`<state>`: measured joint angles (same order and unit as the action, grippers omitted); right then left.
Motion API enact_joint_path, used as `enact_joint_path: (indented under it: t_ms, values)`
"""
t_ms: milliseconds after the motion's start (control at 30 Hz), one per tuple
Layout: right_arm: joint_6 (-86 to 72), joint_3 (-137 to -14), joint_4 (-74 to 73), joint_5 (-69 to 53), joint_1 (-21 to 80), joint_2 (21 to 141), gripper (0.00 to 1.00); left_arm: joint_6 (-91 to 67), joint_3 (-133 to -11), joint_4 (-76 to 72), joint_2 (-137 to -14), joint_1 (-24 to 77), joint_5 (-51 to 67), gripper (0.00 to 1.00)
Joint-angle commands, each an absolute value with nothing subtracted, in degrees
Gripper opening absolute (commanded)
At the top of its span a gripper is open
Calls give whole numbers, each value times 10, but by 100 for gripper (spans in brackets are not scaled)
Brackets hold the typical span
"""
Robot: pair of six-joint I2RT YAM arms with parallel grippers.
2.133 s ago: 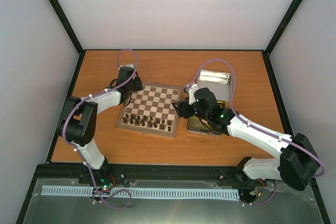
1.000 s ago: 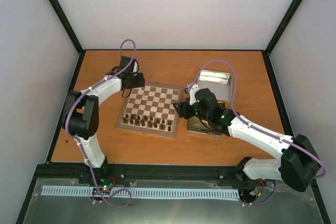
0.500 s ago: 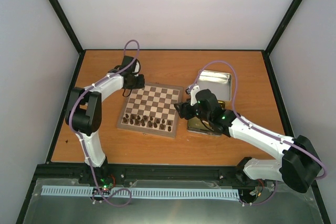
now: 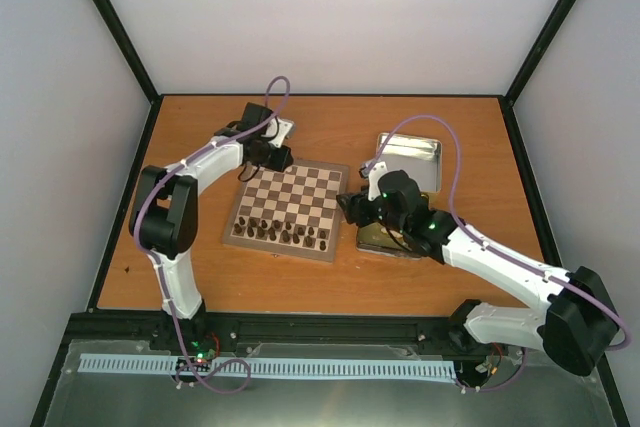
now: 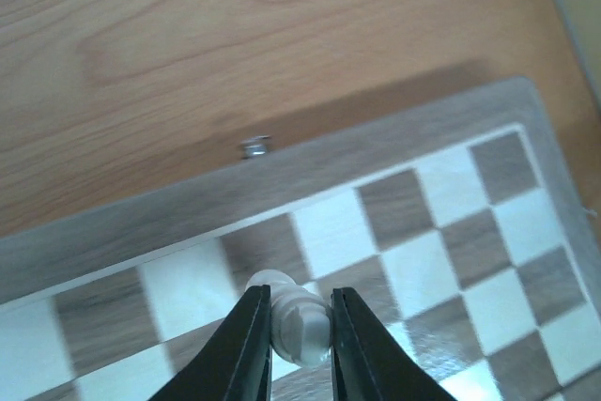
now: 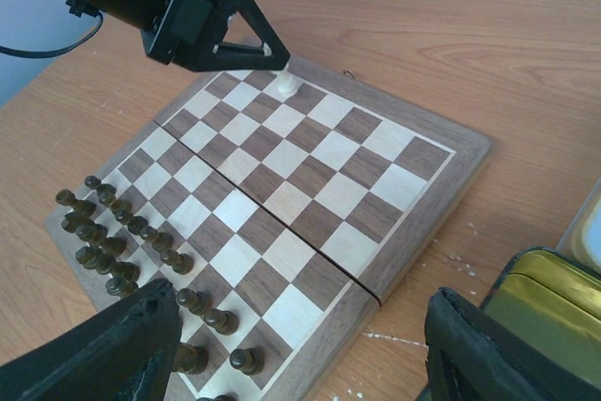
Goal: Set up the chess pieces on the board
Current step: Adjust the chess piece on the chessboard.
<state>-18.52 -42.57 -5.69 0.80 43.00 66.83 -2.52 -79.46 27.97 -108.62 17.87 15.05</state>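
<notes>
My left gripper (image 5: 299,300) is shut on one cream-white chess piece (image 5: 300,326). It holds it over the far row of the board (image 4: 300,190), near the far-left corner. The right wrist view shows that piece (image 6: 285,84) at the tips of the left gripper (image 6: 280,61), low over a square; I cannot tell whether it touches the board (image 6: 310,180). My right gripper (image 6: 300,363) is open with nothing between its fingers. It hangs above the board's right edge, beside the tin, and shows in the top view as the right gripper (image 4: 352,209).
Dark brown pieces (image 4: 280,234) fill the board's two near rows; the same dark brown pieces (image 6: 122,241) show in the right wrist view. A gold tin (image 4: 392,239) lies right of the board, under the right arm. A silver lid (image 4: 412,159) lies behind the tin.
The left arm has swung right, from beyond the board's far-left corner to over its far row. The right gripper has shifted slightly.
</notes>
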Motion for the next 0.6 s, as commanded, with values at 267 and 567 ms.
enact_joint_path:
  t_ms: [267,567]
  values:
    - [-206,-407,-86,58,416,624,71,103,-868,312,-1119,204,199,17]
    - [-219,-405,-80,69,409,629,71,114,-881,322,-1137,207,178,18]
